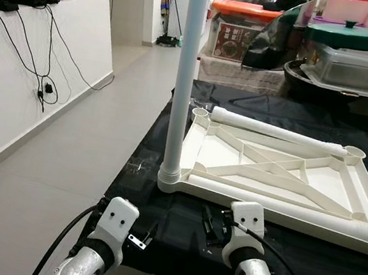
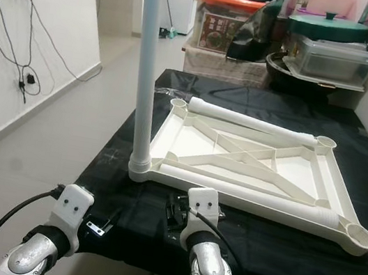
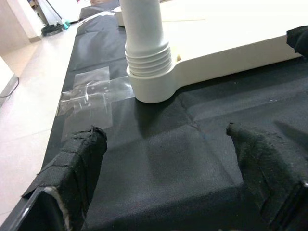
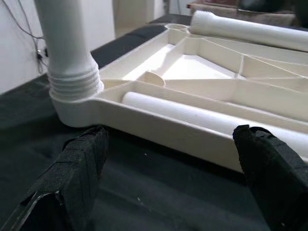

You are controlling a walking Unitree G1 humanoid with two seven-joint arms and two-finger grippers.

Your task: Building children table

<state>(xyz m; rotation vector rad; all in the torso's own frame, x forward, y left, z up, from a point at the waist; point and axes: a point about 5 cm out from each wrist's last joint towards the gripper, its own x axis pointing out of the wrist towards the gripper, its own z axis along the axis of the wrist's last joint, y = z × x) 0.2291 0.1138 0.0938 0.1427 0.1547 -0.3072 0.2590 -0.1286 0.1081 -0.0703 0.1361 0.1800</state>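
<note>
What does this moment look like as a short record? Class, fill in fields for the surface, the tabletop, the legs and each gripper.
Surface: black cloth
Tabletop: white tabletop lying underside up, ribs showing
Fitted leg: upright leg standing in the near left corner socket
Loose legs: far leg and near leg lying inside the frame
Left gripper: open, empty, before the fitted leg's base
Right gripper: open, empty, at the tabletop's near edge

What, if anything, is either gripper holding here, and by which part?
Nothing is held. The left gripper and right gripper are both open above the black cloth, short of the upside-down tabletop with its one upright leg.
</note>
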